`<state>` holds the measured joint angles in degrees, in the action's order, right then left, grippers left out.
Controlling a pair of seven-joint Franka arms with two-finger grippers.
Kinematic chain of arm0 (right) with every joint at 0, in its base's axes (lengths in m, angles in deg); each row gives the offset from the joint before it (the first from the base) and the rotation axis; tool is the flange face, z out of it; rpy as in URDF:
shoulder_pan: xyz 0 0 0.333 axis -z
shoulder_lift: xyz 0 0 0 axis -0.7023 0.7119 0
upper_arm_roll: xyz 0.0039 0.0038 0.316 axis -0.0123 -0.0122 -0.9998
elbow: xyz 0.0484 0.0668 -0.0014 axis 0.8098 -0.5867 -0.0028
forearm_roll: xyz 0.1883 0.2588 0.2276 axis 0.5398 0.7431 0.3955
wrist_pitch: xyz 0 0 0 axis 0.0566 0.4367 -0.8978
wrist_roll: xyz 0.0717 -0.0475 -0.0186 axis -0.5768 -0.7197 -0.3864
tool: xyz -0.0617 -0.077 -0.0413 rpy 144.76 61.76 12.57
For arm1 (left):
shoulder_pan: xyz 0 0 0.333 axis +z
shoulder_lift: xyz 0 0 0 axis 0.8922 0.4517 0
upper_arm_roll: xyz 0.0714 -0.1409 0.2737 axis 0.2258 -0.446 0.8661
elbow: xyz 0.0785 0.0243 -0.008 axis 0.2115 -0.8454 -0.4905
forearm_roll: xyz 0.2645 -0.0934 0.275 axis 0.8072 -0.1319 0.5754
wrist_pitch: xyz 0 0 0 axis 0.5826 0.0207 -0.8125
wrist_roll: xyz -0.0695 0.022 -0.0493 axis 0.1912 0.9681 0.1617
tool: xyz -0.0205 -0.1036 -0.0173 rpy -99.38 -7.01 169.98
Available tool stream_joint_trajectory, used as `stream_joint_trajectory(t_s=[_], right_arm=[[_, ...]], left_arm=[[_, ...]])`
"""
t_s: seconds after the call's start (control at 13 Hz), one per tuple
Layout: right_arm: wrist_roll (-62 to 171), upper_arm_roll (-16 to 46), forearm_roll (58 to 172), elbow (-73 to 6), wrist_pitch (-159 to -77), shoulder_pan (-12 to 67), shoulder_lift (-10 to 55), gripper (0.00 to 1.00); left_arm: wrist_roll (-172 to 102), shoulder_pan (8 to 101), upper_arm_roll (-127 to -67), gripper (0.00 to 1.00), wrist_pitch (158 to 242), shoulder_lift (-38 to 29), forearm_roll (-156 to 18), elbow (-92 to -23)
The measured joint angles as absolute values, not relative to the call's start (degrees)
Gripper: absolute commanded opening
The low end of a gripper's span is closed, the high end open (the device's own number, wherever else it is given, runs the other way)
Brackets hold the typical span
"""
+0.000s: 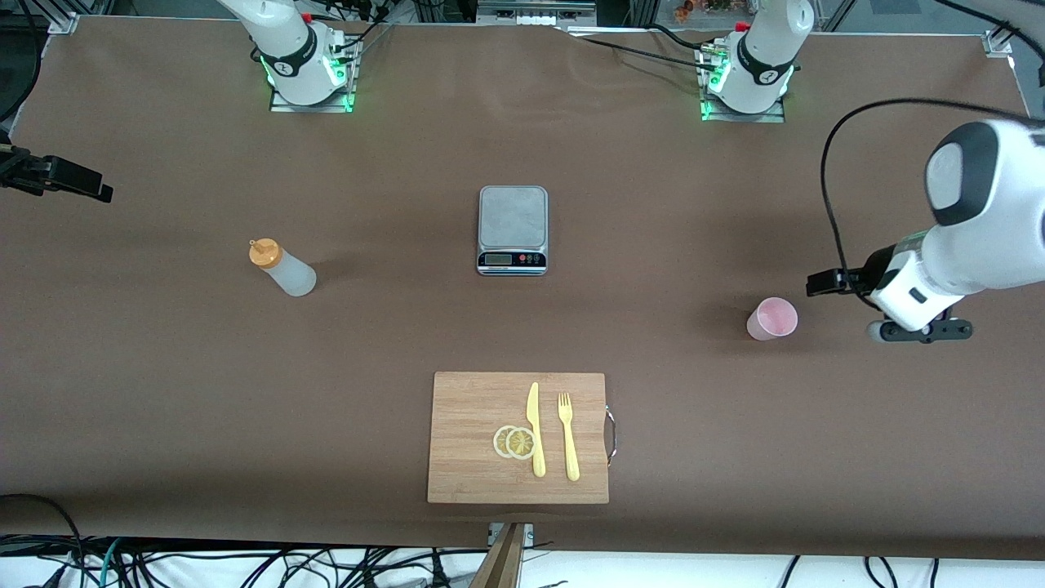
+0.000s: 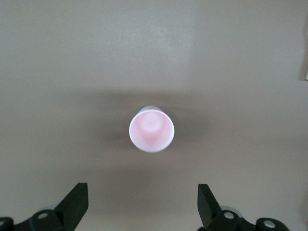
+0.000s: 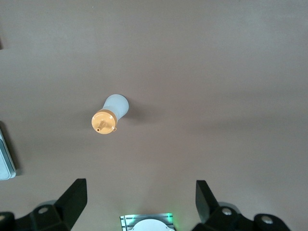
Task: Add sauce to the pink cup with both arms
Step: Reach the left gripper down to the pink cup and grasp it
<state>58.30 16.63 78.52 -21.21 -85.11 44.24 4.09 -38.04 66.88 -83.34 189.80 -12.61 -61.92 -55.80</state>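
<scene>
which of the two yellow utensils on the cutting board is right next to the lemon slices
The knife: its blade runs right beside the two lemon slices on the cutting board. The fork lies past the knife, toward the left arm's end, apart from the slices.

Brown table — evenly lit, cables tangled on the white floor beneath.

No text, label, brand or number can be read anywhere. The kitchen scale at the middle of the table has a small display and buttons on its front strip, but nothing on them is legible. Round marks on the arm bases at the table's top edge cannot be made out.
</scene>
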Motion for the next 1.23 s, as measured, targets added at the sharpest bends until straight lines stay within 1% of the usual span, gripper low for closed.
stream_joint_trajectory(t_s=[0.15, 0.38, 0.61, 1.07, 1.15, 1.23], right_arm=[[58.3, 16.62, 78.52, -21.19, -85.11, 44.24, 4.09, 1.0], [58.3, 16.61, 78.52, -21.18, -85.11, 44.24, 4.09, 1.0], [58.3, 16.61, 78.52, -21.18, -85.11, 44.24, 4.09, 1.0], [58.3, 16.61, 78.52, -21.18, -85.11, 44.24, 4.09, 1.0], [58.3, 16.61, 78.52, -21.18, -85.11, 44.24, 4.09, 1.0], [58.3, 16.61, 78.53, -21.18, -85.11, 44.24, 4.09, 1.0]], left_arm=[[-38.07, 67.27, -83.33, 1.0, 195.19, -10.09, -59.27, -57.64], [-39.5, 68.24, -83.31, 1.0, 198.44, -6.94, -58.5, -58.83], [-40.68, 68.52, -83.32, 1.0, 204.31, -6.37, -58.5, -63.26], [-40.82, 68.67, -83.32, 0.99, 211.96, -6.36, -58.5, -69.84], [-40.82, 68.67, -83.33, 0.88, 213.27, -6.35, -58.5, -70.72], [-40.83, 68.67, -83.33, 0.59, 214.32, -6.35, -58.5, -71.39]])
